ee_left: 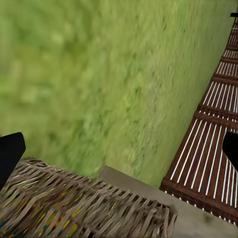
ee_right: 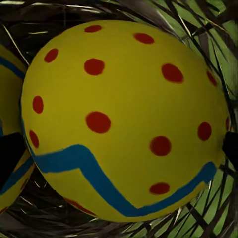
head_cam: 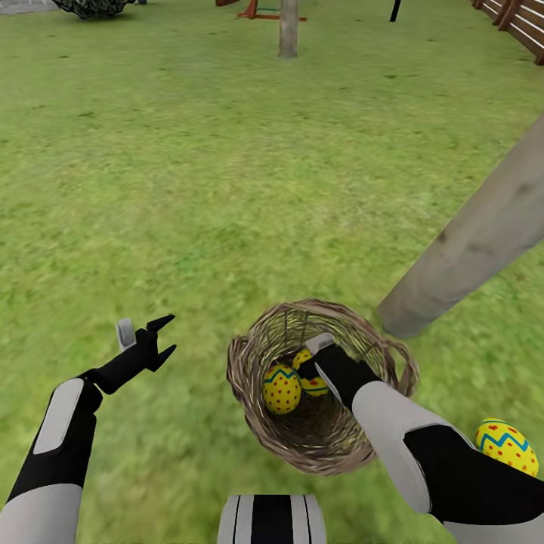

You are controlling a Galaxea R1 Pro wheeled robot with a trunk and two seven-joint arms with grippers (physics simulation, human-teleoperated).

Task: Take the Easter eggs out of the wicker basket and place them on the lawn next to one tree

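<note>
Right gripper (head_cam: 308,361) reaches into the wicker basket (head_cam: 249,355), jaws apart around one Easter egg (ee_right: 124,119); a second egg (head_cam: 282,389) lies just beside them. A third egg (head_cam: 506,446) rests on the lawn (head_cam: 227,189) near the tree (head_cam: 476,234). Left gripper (head_cam: 143,336) hovers beside the basket, jaws apart and empty.

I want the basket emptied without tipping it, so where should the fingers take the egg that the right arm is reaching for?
Grip that egg across its widest middle, coming down through the open top of the wicker basket. The woven wall rings it, and a second egg lies close beside it, so a sideways approach looks blocked. The right gripper is already inside, with the egg between its fingers.
</note>
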